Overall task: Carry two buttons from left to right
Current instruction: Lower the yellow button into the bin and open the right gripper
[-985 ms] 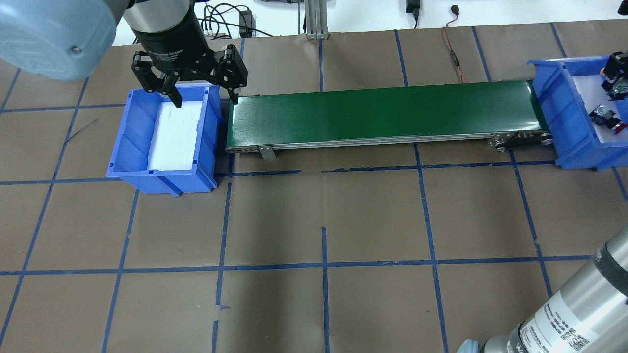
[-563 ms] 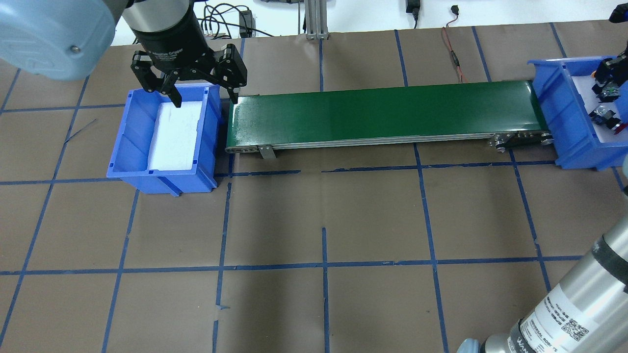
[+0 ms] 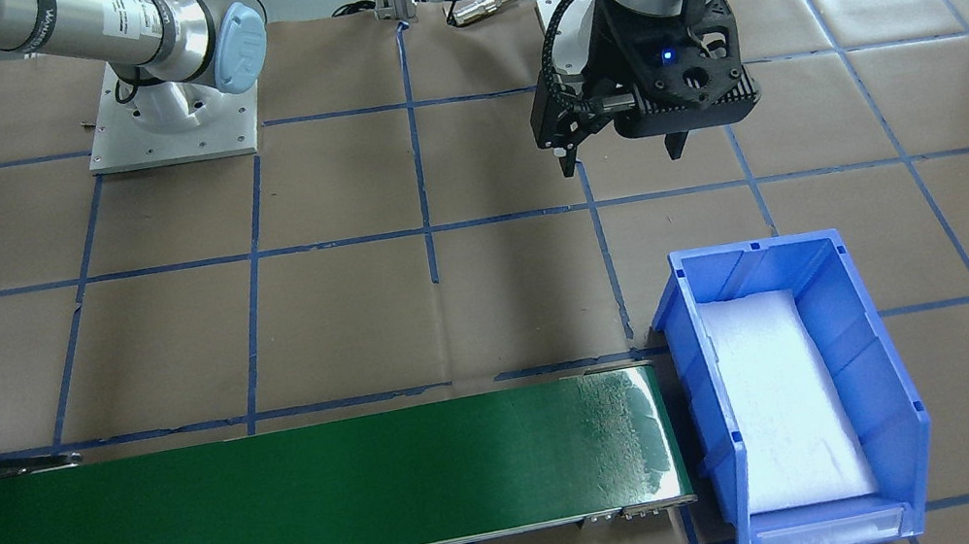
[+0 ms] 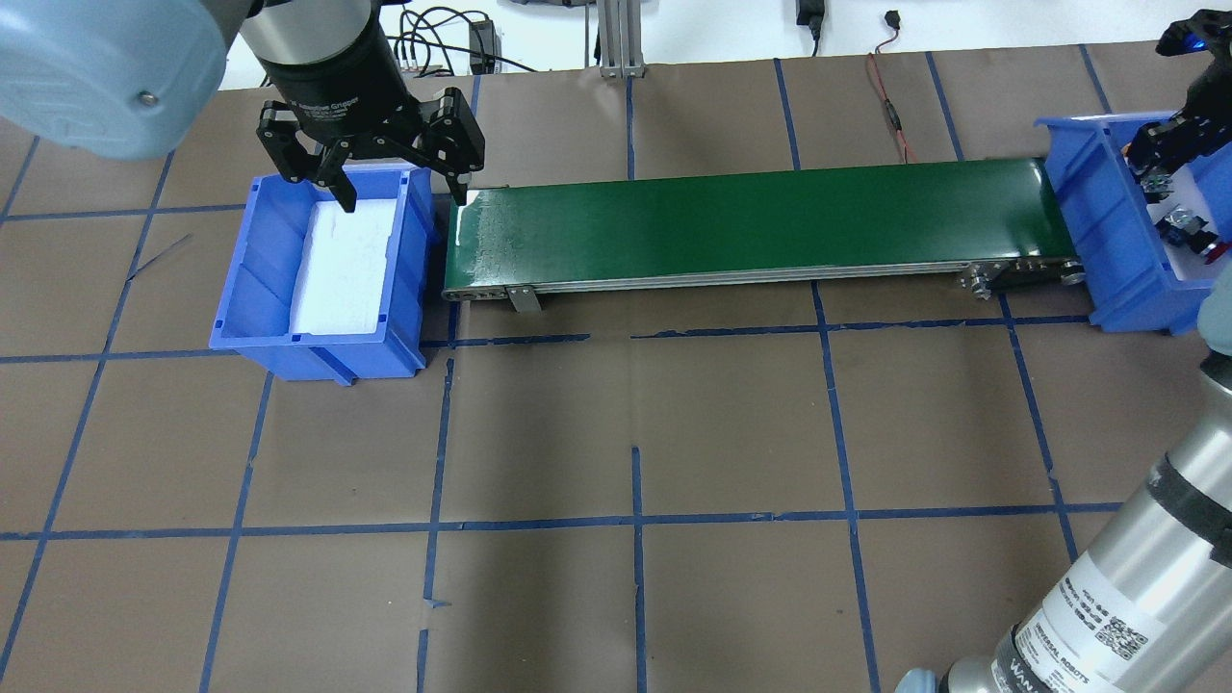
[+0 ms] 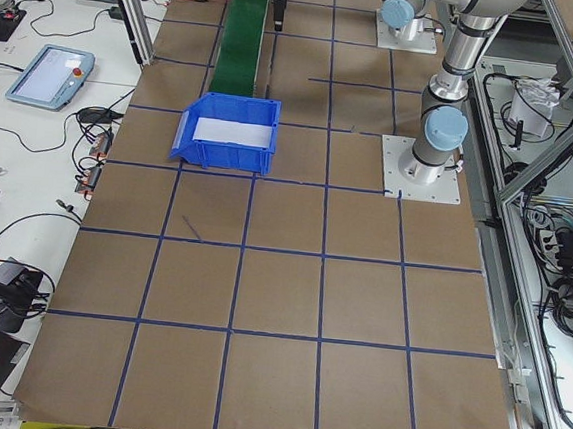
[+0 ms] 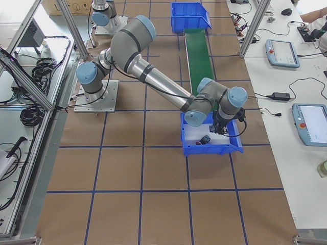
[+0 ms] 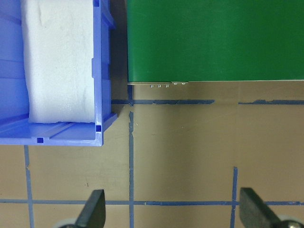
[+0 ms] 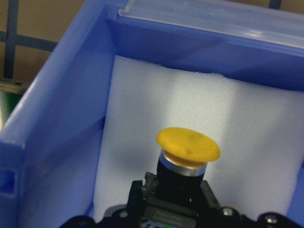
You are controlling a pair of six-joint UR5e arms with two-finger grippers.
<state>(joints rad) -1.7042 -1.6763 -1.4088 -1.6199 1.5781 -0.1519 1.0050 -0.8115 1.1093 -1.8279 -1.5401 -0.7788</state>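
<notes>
My right gripper (image 8: 173, 216) is shut on the yellow button (image 8: 188, 151) and holds it cap forward above the white foam of the right blue bin (image 8: 57, 118). In the overhead view this gripper (image 4: 1158, 159) hangs over the bin's (image 4: 1097, 212) left part. The red button (image 4: 1196, 238) lies on the foam in the same bin. My left gripper (image 4: 404, 197) is open and empty. It hovers high over the brown paper, on the arm-base side of the conveyor's left end. In the left wrist view its fingertips (image 7: 97, 209) stand wide apart over brown paper.
A green conveyor belt (image 4: 751, 221) runs between the two bins. The left bin (image 3: 678, 279) holds only white foam. The table is covered in brown paper with blue tape lines. Cables lie along the far edge.
My right gripper has moved left across the right bin with the yellow button in it. The left arm has not moved.
</notes>
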